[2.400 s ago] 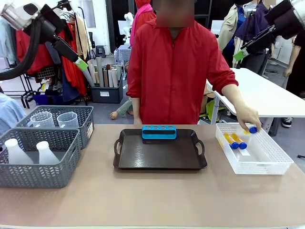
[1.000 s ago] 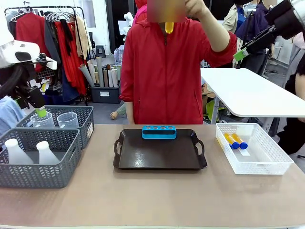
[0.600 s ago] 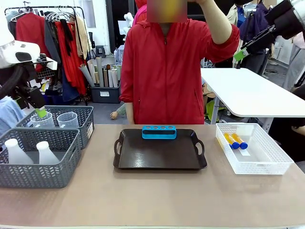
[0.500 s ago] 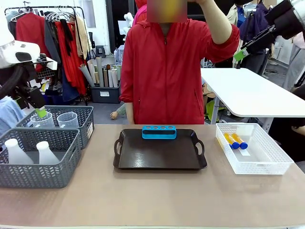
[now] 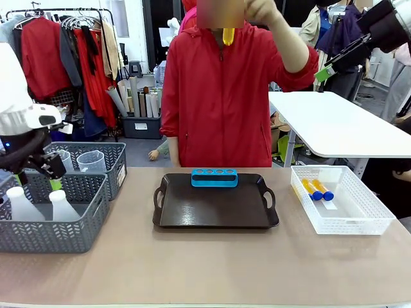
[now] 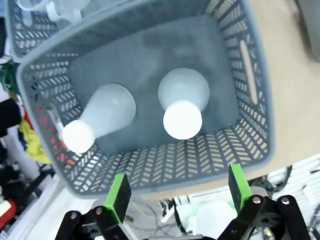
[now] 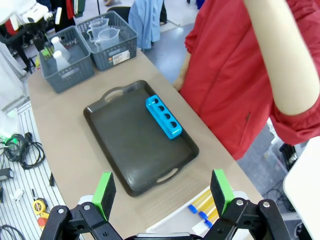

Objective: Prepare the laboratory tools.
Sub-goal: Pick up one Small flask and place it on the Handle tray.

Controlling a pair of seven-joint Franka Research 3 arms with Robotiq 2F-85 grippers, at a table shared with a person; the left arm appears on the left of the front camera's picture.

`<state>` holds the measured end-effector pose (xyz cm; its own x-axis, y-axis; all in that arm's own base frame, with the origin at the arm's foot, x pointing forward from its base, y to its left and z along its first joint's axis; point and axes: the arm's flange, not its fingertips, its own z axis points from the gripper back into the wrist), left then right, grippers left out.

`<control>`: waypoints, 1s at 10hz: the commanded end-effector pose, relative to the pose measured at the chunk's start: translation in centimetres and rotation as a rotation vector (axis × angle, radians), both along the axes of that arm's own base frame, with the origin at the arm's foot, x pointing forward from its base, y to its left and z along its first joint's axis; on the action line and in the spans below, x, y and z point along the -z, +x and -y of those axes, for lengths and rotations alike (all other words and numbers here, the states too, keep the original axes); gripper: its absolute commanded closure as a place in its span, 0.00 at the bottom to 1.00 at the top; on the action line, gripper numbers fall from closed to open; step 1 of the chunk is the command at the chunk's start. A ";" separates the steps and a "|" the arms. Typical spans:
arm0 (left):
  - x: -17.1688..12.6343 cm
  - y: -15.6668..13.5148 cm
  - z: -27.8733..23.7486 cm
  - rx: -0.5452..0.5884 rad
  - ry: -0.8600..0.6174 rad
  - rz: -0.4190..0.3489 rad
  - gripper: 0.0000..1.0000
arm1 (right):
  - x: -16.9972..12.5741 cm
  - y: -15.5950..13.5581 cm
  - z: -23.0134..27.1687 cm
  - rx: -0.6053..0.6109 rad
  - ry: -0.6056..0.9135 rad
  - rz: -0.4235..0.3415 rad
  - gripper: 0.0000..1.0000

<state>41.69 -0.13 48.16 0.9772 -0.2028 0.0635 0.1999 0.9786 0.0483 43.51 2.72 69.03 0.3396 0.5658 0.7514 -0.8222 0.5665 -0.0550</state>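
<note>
Left tool [image 6: 178, 189] hangs wide open over two white flasks [image 6: 183, 107] standing in the near grey basket [image 6: 250, 90], holding nothing – right tool [image 7: 162, 186], raised high, is open and empty too. Blue rack [image 5: 214, 177] sits at the far edge of the tray [image 5: 215, 212]; three tubes [image 5: 316, 189] lie in the white bin [image 5: 359, 218]; person's hand [image 5: 260, 9] holds another tube [image 5: 228, 35] up

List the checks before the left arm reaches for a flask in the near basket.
1. Left gripper open: ok.
2. It hangs over the grey basket, one flask in line between its fingers: ok.
3. That flask and the other flask upright: ok.
4. Tray bare in front of the blue rack: ok.
5. Person's hand raised off the table, holding a tube: ok.
6. Flask's cap tight: cannot tell.
</note>
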 end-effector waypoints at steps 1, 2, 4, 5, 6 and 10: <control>0.5 0.3 0.3 -0.025 -0.008 0.038 0.00 | -0.1 0.0 0.0 -0.003 0.003 0.006 0.00; 1.0 0.5 0.4 -0.047 -0.009 0.041 0.00 | -0.1 0.0 0.0 -0.003 0.003 0.006 0.00; 2.5 1.0 -0.3 -0.048 -0.024 0.068 0.00 | -0.1 0.0 0.0 -0.003 0.003 0.006 0.00; 3.0 0.9 -0.3 -0.054 -0.031 0.080 0.00 | -0.1 0.0 0.0 -0.003 0.003 0.006 0.00; 3.6 1.1 -0.4 -0.055 -0.042 0.069 0.00 | -0.1 0.0 0.0 -0.003 0.003 0.006 0.00; 4.7 1.7 0.1 -0.035 -0.031 0.072 0.00 | -0.1 0.0 0.0 -0.003 0.003 0.006 0.00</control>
<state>43.34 -0.15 43.93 0.9770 -0.1705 0.1282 0.1665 0.9852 0.0419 43.51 2.71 69.03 0.3396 0.5658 0.7513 -0.8221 0.5666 -0.0551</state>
